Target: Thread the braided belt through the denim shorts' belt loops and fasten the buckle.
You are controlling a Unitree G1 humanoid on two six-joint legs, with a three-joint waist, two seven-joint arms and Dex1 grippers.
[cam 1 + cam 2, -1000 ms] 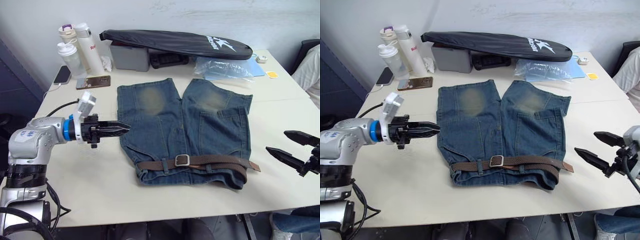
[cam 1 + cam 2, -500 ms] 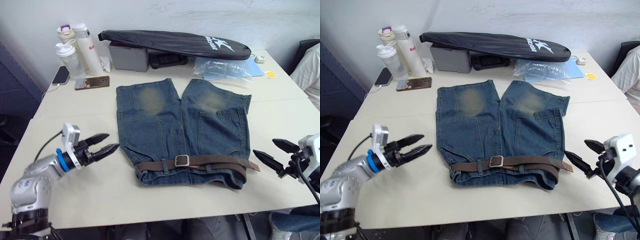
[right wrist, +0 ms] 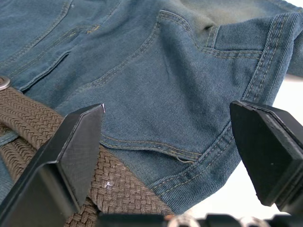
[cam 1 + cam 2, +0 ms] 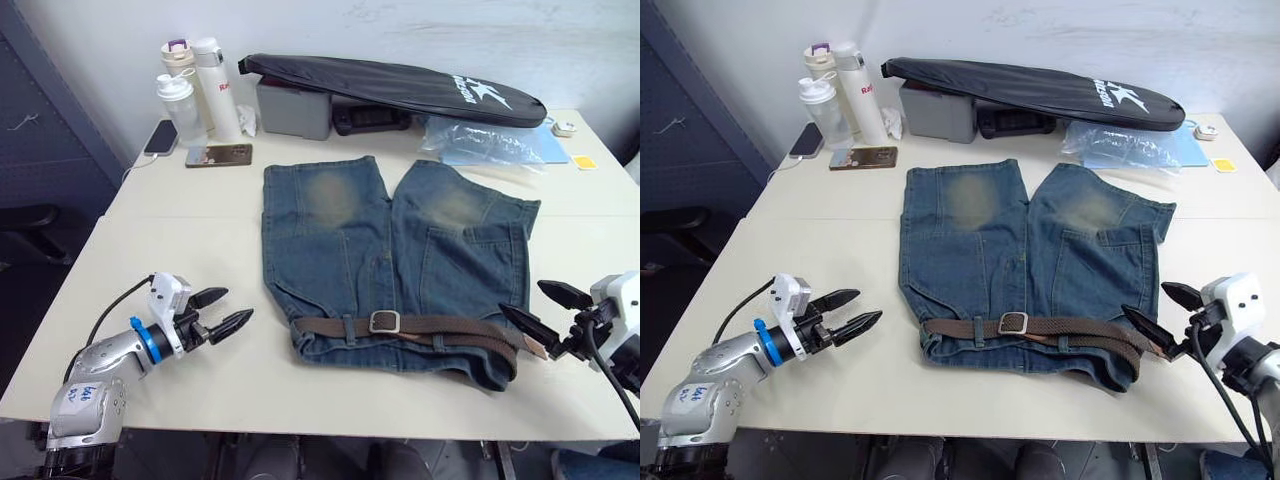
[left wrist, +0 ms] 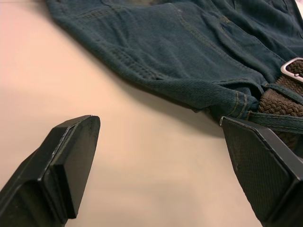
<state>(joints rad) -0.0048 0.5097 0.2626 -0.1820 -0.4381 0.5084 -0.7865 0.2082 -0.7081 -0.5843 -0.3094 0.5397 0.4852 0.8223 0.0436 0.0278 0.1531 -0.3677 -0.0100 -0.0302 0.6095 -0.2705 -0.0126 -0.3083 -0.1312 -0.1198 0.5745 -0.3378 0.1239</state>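
Braided belt (image 4: 450, 328) lies along denim shorts (image 4: 400, 255) waistband, buckle (image 4: 385, 321) closed. Left gripper (image 4: 228, 312) open, left of shorts. Right gripper (image 4: 540, 308) open beside belt tip.

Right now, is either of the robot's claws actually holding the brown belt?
No. Both the left gripper and the right gripper are open and hold nothing, while the braided belt lies on the denim shorts.

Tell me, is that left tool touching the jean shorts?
Apart. In the left eye view the left tool, fingers open, sits over bare table, with a clear strip of tabletop between it and the denim shorts.
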